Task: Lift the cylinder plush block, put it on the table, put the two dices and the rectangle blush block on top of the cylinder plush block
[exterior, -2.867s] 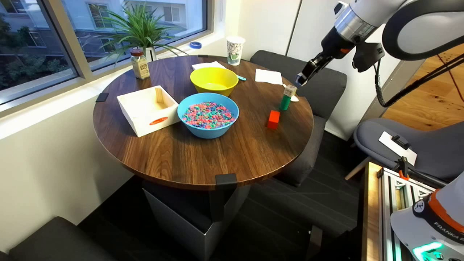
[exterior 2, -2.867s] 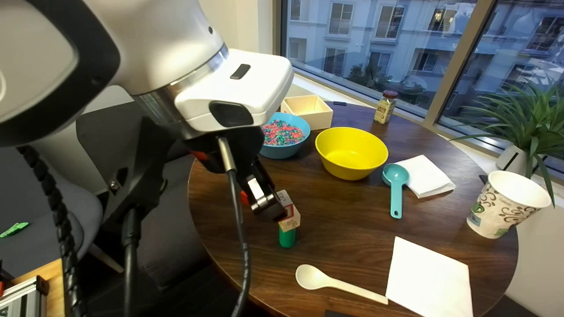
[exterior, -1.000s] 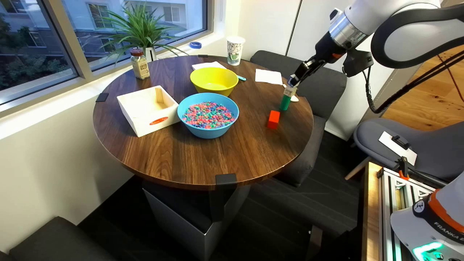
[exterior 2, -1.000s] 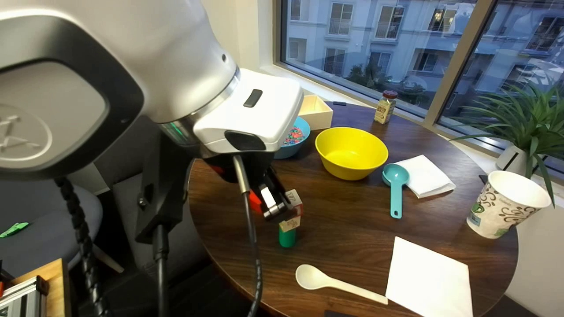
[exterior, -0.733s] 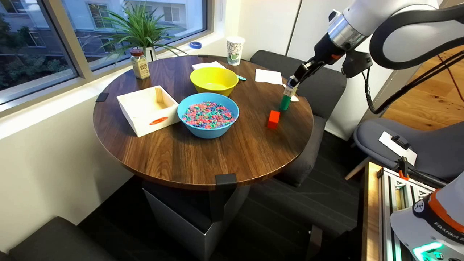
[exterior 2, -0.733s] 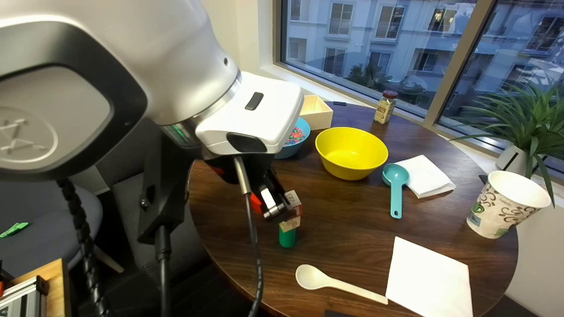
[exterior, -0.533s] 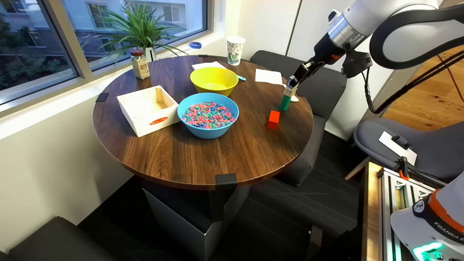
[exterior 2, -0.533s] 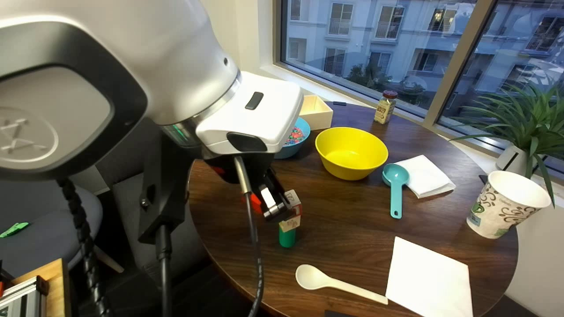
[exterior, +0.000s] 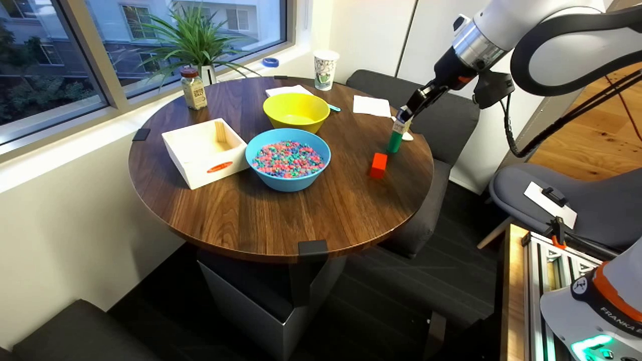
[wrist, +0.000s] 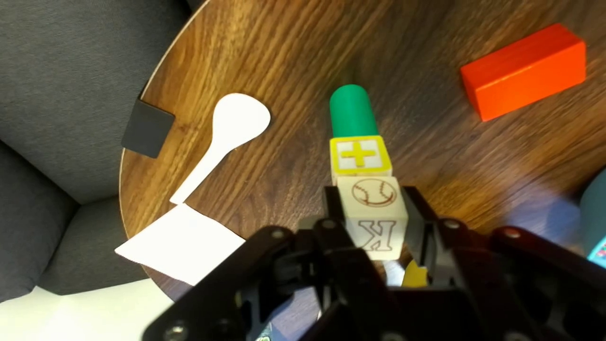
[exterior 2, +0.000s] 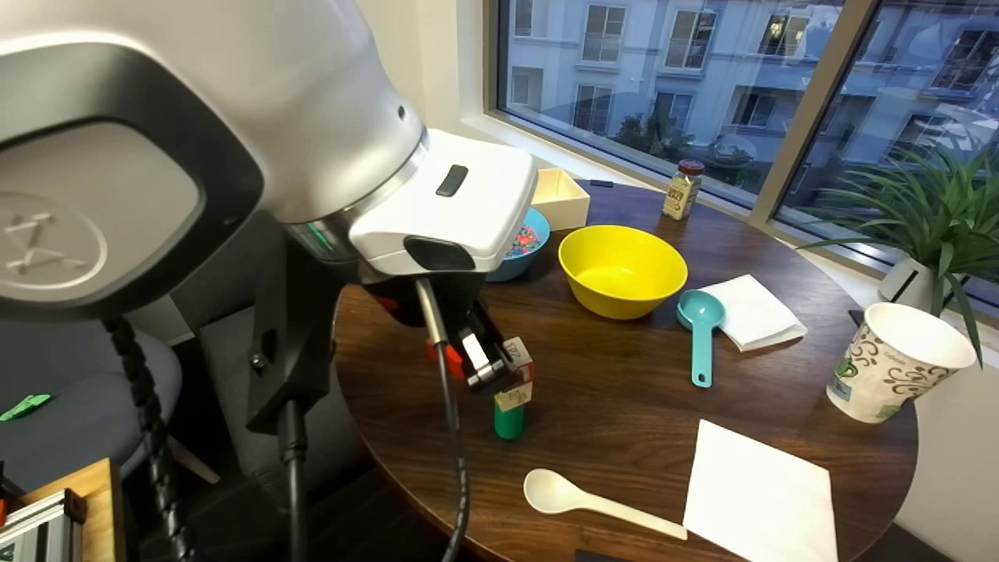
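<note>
The green cylinder block (exterior: 395,142) stands upright on the round brown table (exterior: 251,215); it shows too in the wrist view (wrist: 352,112). One die (wrist: 360,154) with a yellow plus face sits on top of the cylinder. The second die (wrist: 374,213), with a K and a baseball face, is between my fingertips, directly over the lower die and seemingly touching it. My gripper (exterior 2: 507,378) is shut on this upper die, a finger against each side. The red rectangle block (exterior: 378,165) lies on the table beside the cylinder, partly hidden by my gripper in an exterior view (exterior 2: 455,363).
A cream spoon (exterior 2: 558,492) and a white napkin (exterior 2: 761,492) lie near the stack. A blue bowl of beads (exterior: 288,185), a yellow bowl (exterior: 296,120) and a pale wooden box (exterior: 200,173) stand farther off. A paper cup (exterior 2: 890,367) stands near the table edge.
Over the earlier frames, my gripper lowers with the upper die until it comes over the lower die. During the last half second it has barely moved.
</note>
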Action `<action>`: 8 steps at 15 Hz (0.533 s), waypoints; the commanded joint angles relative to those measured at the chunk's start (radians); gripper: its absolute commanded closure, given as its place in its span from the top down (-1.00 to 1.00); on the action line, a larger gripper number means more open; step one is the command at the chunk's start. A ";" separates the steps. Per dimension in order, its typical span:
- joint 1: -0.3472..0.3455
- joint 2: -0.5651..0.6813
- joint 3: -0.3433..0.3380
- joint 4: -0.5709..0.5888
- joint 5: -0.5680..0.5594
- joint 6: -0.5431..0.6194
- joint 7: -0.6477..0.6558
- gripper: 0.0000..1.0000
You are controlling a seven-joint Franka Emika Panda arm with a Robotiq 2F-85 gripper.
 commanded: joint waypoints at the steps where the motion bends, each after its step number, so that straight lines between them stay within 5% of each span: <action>1: 0.010 0.002 -0.010 -0.004 0.015 -0.014 -0.022 -0.81; 3: 0.010 0.001 -0.011 -0.004 0.016 -0.016 -0.026 -0.77; 4: 0.010 0.001 -0.011 -0.004 0.016 -0.017 -0.027 0.19; 8: 0.013 0.002 -0.013 -0.003 0.020 -0.023 -0.034 0.61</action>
